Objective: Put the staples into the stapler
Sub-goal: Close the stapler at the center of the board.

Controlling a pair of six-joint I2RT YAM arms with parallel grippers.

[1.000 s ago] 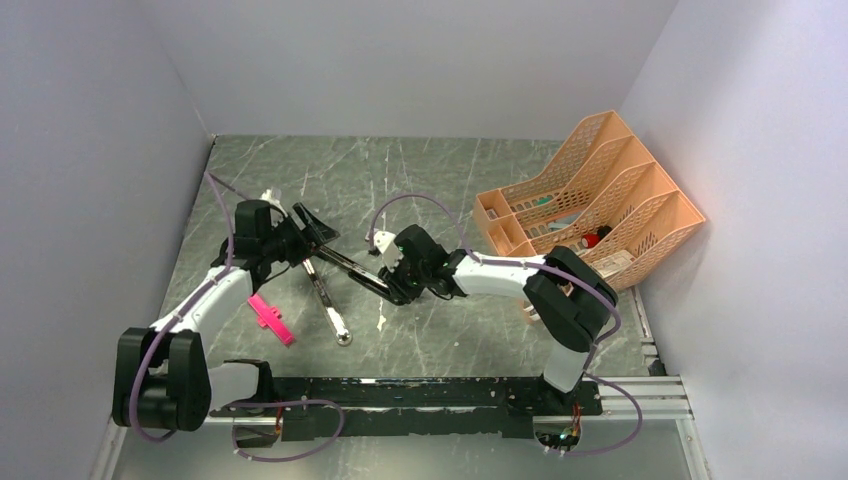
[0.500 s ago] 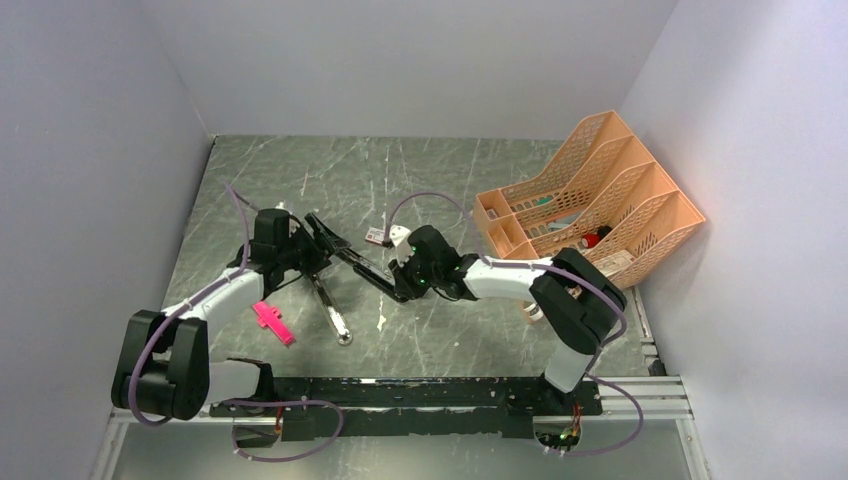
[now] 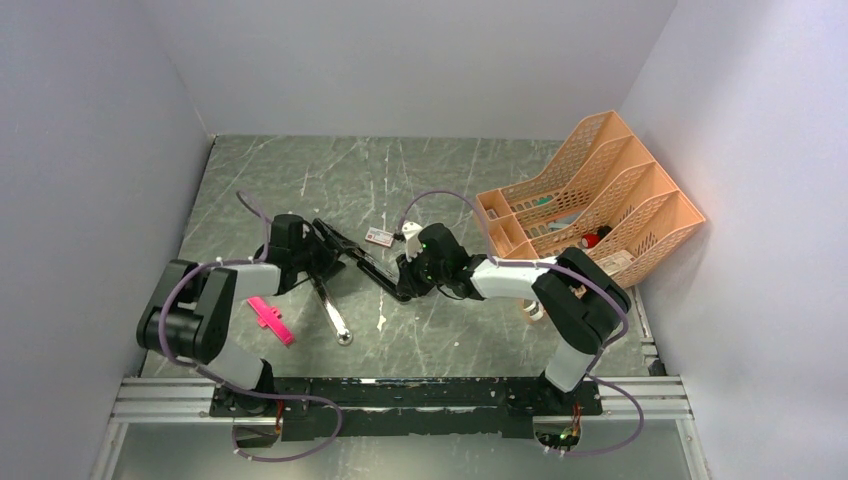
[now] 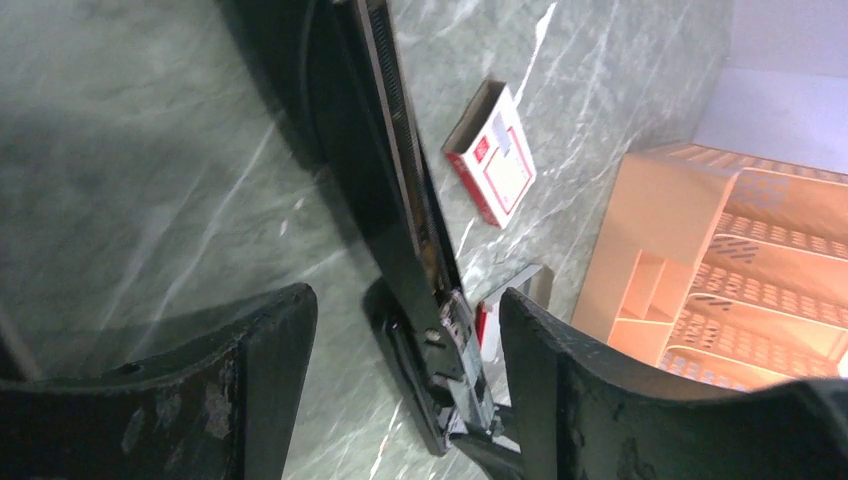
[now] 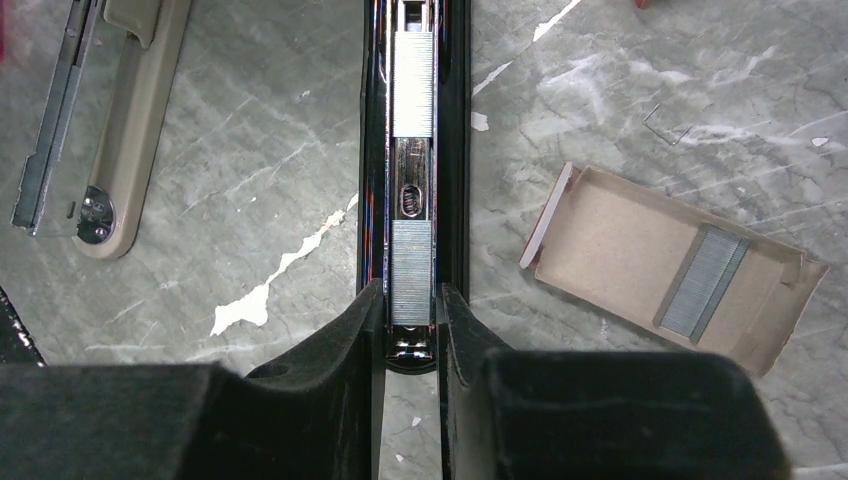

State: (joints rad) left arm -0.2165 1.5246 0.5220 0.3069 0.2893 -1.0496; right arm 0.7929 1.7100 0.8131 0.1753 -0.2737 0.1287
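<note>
The black stapler (image 3: 352, 258) lies opened out on the table between my two arms. Its chrome rail (image 5: 411, 195) faces up with two silvery staples strips (image 5: 412, 85) in it. My right gripper (image 5: 411, 300) is shut on the near end of the stapler, one finger pressed on each side of the rail. My left gripper (image 4: 405, 300) is open astride the stapler's black arm (image 4: 385, 180), with gaps on both sides. The open staple box (image 5: 640, 255) lies right of the stapler with another strip (image 5: 703, 280) in it.
A silver-grey stapler (image 3: 328, 305) lies opened near the front, and a pink cross-shaped piece (image 3: 271, 320) is left of it. An orange file organizer (image 3: 590, 205) stands at the right wall. The red-and-white box sleeve (image 4: 497, 155) lies beyond the black stapler.
My left arm has swung in to the right, bringing its gripper around the stapler's arm. My right gripper has narrowed onto the stapler's end and turned, uncovering the small box.
</note>
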